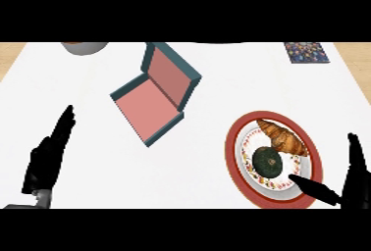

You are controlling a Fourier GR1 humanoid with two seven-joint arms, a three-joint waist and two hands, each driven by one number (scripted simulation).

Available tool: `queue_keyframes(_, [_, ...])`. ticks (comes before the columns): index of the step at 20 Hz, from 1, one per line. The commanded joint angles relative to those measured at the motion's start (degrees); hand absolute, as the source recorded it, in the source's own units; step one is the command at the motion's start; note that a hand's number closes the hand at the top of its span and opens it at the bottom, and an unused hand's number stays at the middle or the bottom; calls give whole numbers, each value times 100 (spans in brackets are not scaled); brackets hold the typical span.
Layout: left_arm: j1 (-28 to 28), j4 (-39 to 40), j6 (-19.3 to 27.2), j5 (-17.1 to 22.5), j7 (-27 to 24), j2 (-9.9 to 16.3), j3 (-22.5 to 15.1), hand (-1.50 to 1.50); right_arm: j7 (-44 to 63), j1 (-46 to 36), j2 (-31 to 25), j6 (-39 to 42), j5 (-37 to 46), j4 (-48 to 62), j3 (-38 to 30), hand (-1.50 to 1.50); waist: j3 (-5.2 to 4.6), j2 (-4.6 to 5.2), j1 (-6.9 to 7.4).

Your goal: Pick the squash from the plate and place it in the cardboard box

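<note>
Head view, limits of visibility. At 11 o'clock, a grey round object [85,47] is cut by the upper edge; only its lower arc shows, and its kind cannot be told. At 1 o'clock, a patterned card or booklet [306,52] is likewise cropped, its print too fine to read. At 5 o'clock, the right hand [354,182] is cut by the right and lower edges; its thumb covers part of the plate [233,147] rim. At 7 o'clock, the left hand [45,159] shows edge-on, its palm unseen, the forearm cropped below. The squash [267,161] stem is too small to make out.
</note>
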Motion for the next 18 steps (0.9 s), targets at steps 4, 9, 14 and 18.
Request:
queue_keyframes(4, [-4,62,20,-126,-33,-83,-116,0,2593,-23,-590,1964,502,-1117,780,-150,-2,17,142])
queue_keyframes(9, [-117,16,-115,37,110,-13,97,0,4789,-672,-277,2926,1015,-2015,1349,-150,38,4,134])
queue_keyframes(14, [-349,183,-164,-93,174,-119,68,0,6001,-1531,341,3544,1442,-1991,1534,-150,50,15,119])
queue_keyframes(18, [-61,126,-258,-43,-24,-186,106,0,6075,-1538,581,3711,1623,-1884,1396,-150,54,2,107])
